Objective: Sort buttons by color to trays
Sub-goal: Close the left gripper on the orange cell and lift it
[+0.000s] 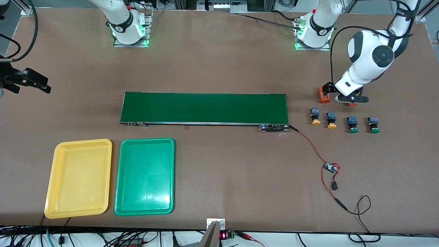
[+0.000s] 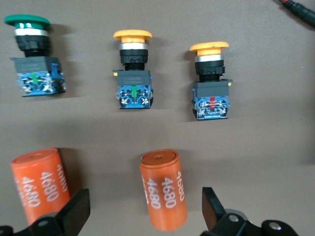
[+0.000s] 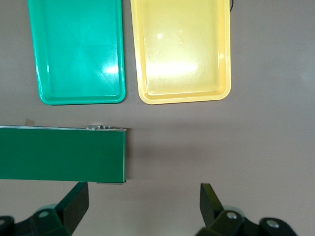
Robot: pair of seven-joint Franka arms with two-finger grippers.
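Buttons lie in a row of four on the bench at the left arm's end, past the end of the conveyor belt [image 1: 204, 108]: a first yellow button [image 1: 315, 116], a second yellow button [image 1: 331, 120], a first green button [image 1: 352, 124] and a second green button [image 1: 373, 124], all on their sides, caps toward the front camera, none touching another.

The left gripper [image 1: 347, 98] hangs low over the bench just beside that row, toward the robots' bases. Its fingers [image 2: 74, 212] stand wide apart and hold nothing. In the left wrist view an orange cylinder [image 2: 164, 190] printed "4680" lies between the fingers without touching them, and another cylinder [image 2: 40, 184] lies just outside one finger; three of the buttons sit a little way past the fingertips.

The right gripper [image 1: 36, 83] waits at the right arm's end of the bench, fingers [image 3: 212, 201] apart and empty. Below it the right wrist view shows bare bench by the belt's end, with the yellow tray [image 1: 55, 178] and the green tray [image 1: 120, 181] farther out from the fingertips. The trays lie side by side, close but apart, nearer the front camera than the belt.
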